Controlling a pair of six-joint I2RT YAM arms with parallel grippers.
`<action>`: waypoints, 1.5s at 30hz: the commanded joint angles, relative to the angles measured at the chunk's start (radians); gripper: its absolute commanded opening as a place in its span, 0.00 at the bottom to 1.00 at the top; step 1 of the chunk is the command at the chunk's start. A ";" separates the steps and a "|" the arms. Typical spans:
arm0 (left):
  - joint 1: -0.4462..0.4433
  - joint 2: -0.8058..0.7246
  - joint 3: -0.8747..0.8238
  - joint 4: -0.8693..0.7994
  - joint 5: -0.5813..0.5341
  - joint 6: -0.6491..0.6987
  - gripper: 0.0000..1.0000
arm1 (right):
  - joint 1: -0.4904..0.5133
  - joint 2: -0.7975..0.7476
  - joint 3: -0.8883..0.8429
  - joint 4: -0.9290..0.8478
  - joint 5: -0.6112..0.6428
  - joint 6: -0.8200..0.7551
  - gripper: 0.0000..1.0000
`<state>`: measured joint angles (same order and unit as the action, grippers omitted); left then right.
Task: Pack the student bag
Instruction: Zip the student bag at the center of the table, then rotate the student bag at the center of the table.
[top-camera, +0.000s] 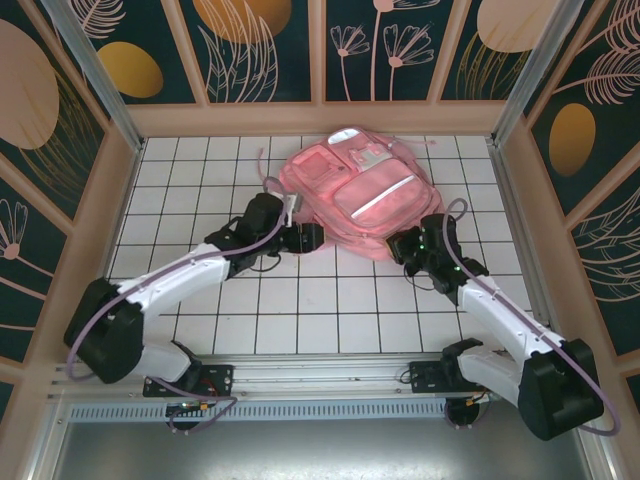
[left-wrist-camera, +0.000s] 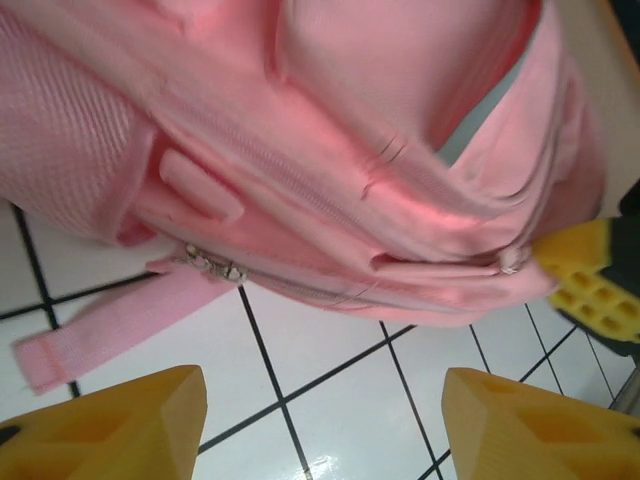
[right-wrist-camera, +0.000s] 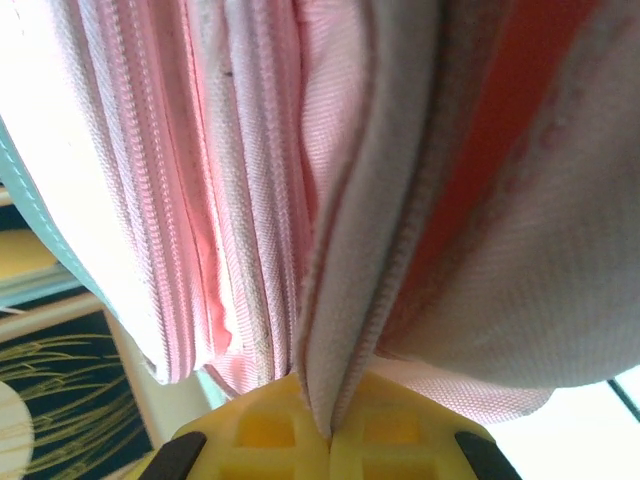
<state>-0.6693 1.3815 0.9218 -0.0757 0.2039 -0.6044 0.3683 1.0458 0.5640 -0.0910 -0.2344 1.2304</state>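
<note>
The student bag (top-camera: 352, 188), pink with a white stripe across a front pocket, lies at the back middle of the tiled table. My left gripper (top-camera: 311, 238) sits at the bag's near-left edge. In the left wrist view it (left-wrist-camera: 322, 425) is open, its yellow fingers (left-wrist-camera: 110, 420) wide apart over bare tile, just short of the bag (left-wrist-camera: 330, 150). My right gripper (top-camera: 404, 246) is at the bag's near-right corner. In the right wrist view it (right-wrist-camera: 330, 435) is shut on a fold of the bag's zipper edge (right-wrist-camera: 350, 300).
A loose pink strap (left-wrist-camera: 100, 335) lies on the white tiles beside the left fingers. The right gripper's yellow finger (left-wrist-camera: 590, 285) shows at the bag's near-right corner. Patterned walls (top-camera: 90, 150) close in the table on three sides. A metal rail (top-camera: 320, 405) runs along the near edge.
</note>
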 joint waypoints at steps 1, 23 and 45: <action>0.002 -0.066 0.090 -0.173 -0.181 0.055 0.67 | 0.024 0.037 0.064 0.012 -0.041 -0.222 0.00; 0.003 -0.267 0.171 -0.227 -0.628 0.132 0.93 | 0.678 0.212 0.271 -0.062 0.034 -0.670 0.71; 0.350 -0.132 0.126 -0.064 -0.402 0.063 0.99 | 0.031 0.368 0.368 -0.002 0.154 -0.868 0.64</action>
<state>-0.3317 1.2484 1.0512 -0.1974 -0.1238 -0.5529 0.4046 1.3697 0.8856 -0.1112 0.0479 0.4084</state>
